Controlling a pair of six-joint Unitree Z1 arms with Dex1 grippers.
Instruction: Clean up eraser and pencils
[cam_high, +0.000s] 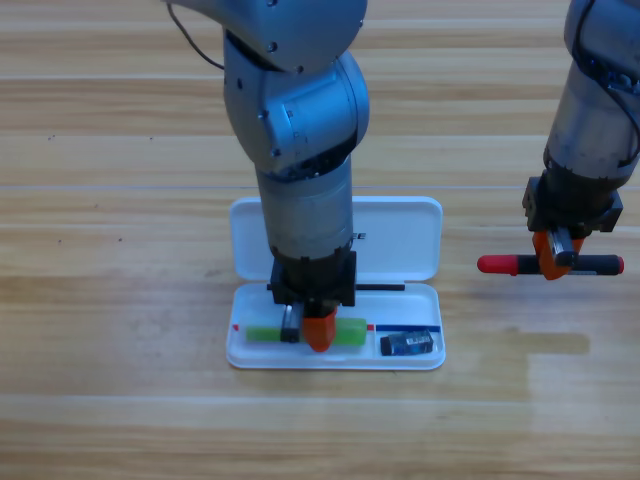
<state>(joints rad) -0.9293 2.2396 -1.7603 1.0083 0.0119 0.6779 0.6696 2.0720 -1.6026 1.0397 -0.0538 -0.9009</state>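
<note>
Bearing a bluish-grey label, unreadable, eraser (411, 343) in white case (400, 225)

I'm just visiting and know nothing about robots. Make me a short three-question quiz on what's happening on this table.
1. True or false: the eraser already lies inside the white case.
2. Which item does the right gripper hold above the table?
A. the green pencil
B. the black pencil with the red cap
C. the eraser
3. Fill in: the left gripper is down over the ______ pencil in the case's lower tray.

Key: 1 true, at the tray's right end. 2 B, held level, out to the right of the case. 3 green.
</note>
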